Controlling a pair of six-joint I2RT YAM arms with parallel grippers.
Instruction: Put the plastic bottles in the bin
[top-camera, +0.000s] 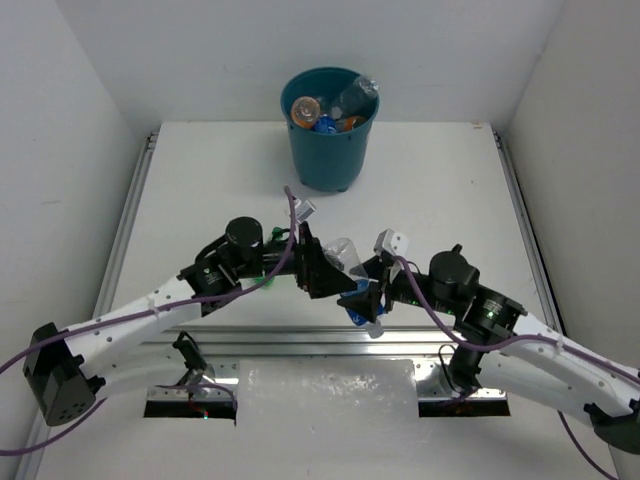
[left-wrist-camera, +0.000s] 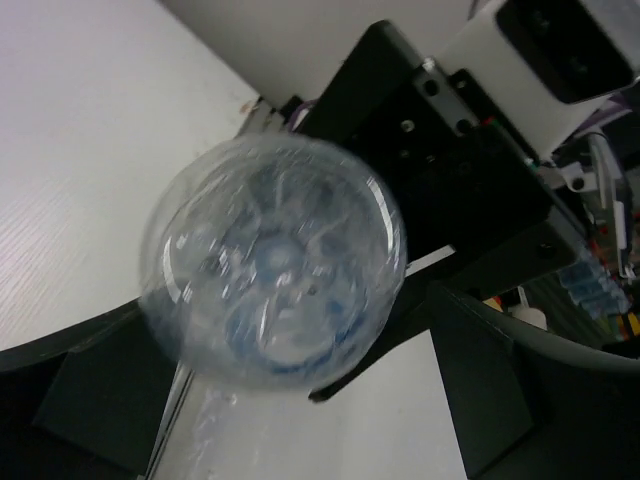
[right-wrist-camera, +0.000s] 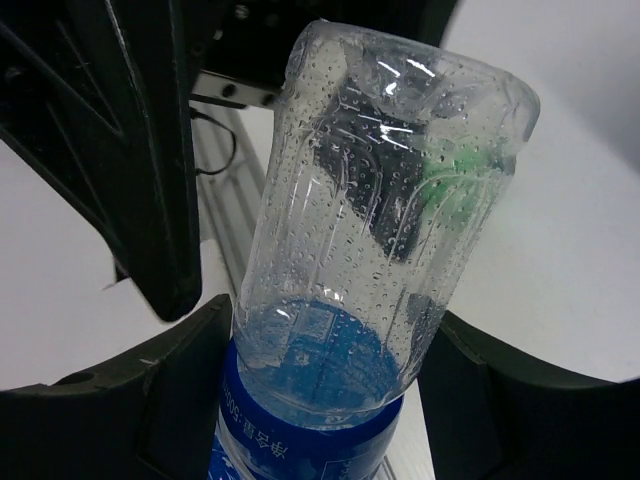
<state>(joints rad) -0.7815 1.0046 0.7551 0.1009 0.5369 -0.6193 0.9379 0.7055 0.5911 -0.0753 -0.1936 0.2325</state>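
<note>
A clear plastic bottle (top-camera: 343, 255) with a blue label hangs above the table's near middle, between both arms. My right gripper (top-camera: 366, 300) is shut on it at the label; in the right wrist view the bottle (right-wrist-camera: 385, 200) stands up from between the fingers of my right gripper (right-wrist-camera: 325, 345). My left gripper (top-camera: 318, 268) is open, its fingers either side of the bottle's base end. The left wrist view shows that round base (left-wrist-camera: 275, 265), blurred, above my left gripper (left-wrist-camera: 290, 400). The teal bin (top-camera: 325, 155) stands at the table's back and holds several bottles (top-camera: 305, 108).
White walls close in the table on the left, right and back. A metal rail (top-camera: 300, 340) runs across the near edge between the arm bases. Purple cables (top-camera: 420, 300) trail along both arms.
</note>
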